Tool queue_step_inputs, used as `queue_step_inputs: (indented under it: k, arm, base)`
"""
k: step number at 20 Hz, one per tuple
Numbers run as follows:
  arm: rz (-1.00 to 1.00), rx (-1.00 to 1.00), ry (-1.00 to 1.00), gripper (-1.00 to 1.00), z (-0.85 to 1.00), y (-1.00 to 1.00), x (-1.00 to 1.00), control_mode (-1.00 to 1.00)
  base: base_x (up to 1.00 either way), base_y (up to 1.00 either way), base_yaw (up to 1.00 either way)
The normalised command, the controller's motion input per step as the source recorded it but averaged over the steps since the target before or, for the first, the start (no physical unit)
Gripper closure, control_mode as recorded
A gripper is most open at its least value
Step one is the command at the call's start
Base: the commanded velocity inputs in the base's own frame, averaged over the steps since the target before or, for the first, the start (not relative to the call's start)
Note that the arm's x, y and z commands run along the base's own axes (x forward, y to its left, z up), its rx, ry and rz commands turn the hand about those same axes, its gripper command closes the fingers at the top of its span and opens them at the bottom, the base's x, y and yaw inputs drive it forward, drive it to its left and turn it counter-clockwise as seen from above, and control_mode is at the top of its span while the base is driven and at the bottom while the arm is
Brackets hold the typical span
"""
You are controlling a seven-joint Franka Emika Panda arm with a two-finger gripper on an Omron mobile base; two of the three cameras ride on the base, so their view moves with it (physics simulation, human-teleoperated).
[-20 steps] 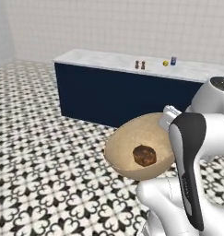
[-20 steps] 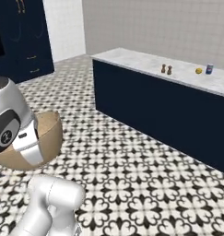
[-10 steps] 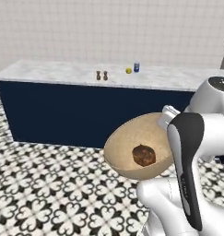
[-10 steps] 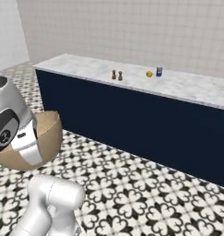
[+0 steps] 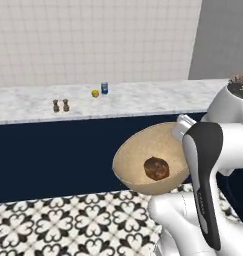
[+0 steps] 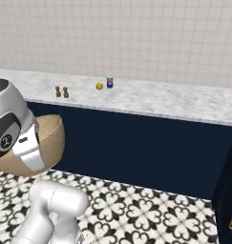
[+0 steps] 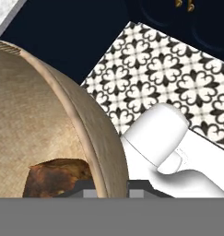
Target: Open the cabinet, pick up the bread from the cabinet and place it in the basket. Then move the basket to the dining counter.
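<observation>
Two small brown shakers (image 5: 61, 105) are standing at the left of the marbled bench (image 5: 143, 97), with a lemon (image 5: 95, 93) and a blue can (image 5: 104, 88) just beside each other further right. The basket (image 5: 138, 152) is hanging above the tiled floor (image 5: 53, 227) before the bench, the bread (image 5: 156, 168) lying inside. The hand (image 7: 104, 186) is gripping the basket's rim.

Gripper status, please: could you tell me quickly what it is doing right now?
Gripper: shut on the basket rim, carrying it with the bread inside.
</observation>
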Motion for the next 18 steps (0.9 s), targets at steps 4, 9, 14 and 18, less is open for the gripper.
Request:
queue_step_inputs:
  k: [4, 9, 14, 18]
  arm:
    - [0.0, 0.0, 0.0, 1.0, 0.0, 0.0, 0.0, 1.0]
    - [0.0, 0.0, 0.0, 1.0, 0.0, 0.0, 0.0, 1.0]
    - [0.0, 0.0, 0.0, 1.0, 0.0, 0.0, 0.0, 1.0]
    - [0.0, 0.0, 0.0, 1.0, 0.0, 0.0, 0.0, 1.0]
  base:
    - [1.0, -0.04, -0.3]
    - [1.0, -0.03, -0.22]
    - [0.79, -0.19, -0.09]
    - [0.63, -0.38, 0.15]
